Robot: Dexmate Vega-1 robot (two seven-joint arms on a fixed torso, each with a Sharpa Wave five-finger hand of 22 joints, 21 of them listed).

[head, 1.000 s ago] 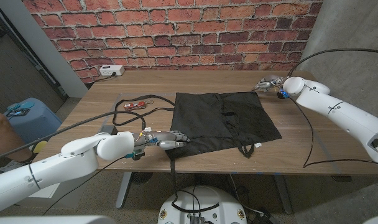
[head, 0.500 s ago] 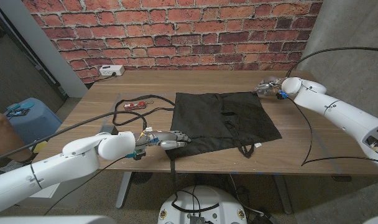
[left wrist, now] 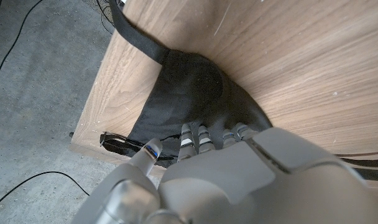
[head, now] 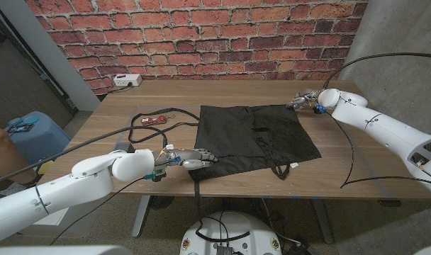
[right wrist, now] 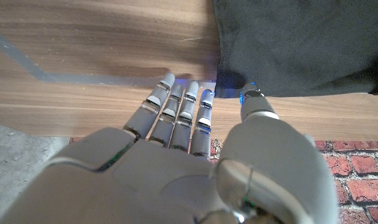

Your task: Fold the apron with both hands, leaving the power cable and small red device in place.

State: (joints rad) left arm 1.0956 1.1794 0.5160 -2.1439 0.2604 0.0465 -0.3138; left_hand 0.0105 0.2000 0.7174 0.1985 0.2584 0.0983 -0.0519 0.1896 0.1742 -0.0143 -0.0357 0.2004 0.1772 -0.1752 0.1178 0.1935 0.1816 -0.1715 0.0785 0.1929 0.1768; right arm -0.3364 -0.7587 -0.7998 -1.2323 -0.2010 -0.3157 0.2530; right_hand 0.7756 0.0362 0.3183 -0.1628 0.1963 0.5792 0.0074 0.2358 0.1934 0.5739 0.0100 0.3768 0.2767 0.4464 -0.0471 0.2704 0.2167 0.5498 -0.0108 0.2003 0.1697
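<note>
**Head view: both hands at apron corners, right arm shifted**

Left hand (head: 189, 159) lies near the table's (head: 343, 152) front edge, arm reaching in low from the front-left. Fingers (left wrist: 195, 138) extended onto the near-left corner of the black apron (head: 254, 134); whether they pinch the cloth, cannot tell. No change in this hand against the earlier frames.

Apron spread flat at the table's middle, one strap hanging over the front edge. Power cable (head: 146, 124) and small red device (head: 154, 120) lie left of the apron, toward the table's back-left.

Right hand (head: 305, 100) at the apron's far-right corner, fingers (right wrist: 176, 109) straight and together, thumb tip at the cloth edge, nothing gripped. Right arm has edged slightly inward toward the apron since the earlier frame.
</note>
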